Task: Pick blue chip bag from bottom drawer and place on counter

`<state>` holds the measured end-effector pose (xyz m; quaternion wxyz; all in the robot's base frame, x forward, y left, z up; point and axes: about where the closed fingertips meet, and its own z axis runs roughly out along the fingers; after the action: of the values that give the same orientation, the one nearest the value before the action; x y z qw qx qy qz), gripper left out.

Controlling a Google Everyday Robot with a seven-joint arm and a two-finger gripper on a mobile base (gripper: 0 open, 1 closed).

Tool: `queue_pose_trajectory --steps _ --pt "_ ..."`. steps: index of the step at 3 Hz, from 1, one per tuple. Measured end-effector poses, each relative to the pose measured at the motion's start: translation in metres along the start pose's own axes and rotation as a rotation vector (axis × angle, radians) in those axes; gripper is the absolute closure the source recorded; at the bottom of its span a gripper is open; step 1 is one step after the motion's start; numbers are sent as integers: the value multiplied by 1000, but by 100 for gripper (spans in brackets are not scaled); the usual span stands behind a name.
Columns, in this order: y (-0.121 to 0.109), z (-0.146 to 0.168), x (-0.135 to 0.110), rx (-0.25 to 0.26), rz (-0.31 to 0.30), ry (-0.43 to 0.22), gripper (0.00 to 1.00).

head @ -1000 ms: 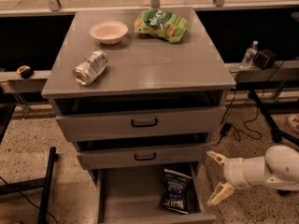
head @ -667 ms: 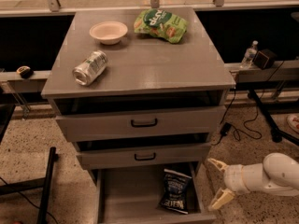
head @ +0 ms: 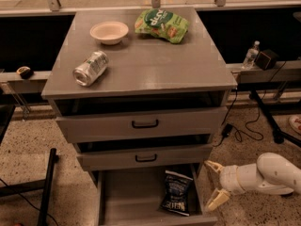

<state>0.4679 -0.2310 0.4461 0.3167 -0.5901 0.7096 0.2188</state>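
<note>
The blue chip bag (head: 177,192) lies in the right part of the open bottom drawer (head: 127,197), dark navy with white lettering. My gripper (head: 214,185) is open, its two pale fingers spread one above the other, just right of the drawer's right wall and level with the bag. It holds nothing. The white arm (head: 268,175) comes in from the right. The counter (head: 150,55) is the grey top of the cabinet above.
On the counter lie a green chip bag (head: 162,23), a pale bowl (head: 109,32) and a tipped silver can (head: 90,68). Two upper drawers with black handles (head: 145,124) stand slightly ajar. A water bottle (head: 250,54) and cables lie at right; a black stand leg (head: 47,182) at left.
The gripper and arm have moved lower, staying beside the drawer. The bag has not moved.
</note>
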Motion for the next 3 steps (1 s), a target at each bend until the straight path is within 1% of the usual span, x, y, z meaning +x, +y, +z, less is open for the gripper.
queue_pose_trajectory --steps 1,2,3 --pt "-20 41 19 8 42 -44 0" --pt "-26 87 58 15 138 -114 0" --pt "-25 112 76 10 133 -156 0"
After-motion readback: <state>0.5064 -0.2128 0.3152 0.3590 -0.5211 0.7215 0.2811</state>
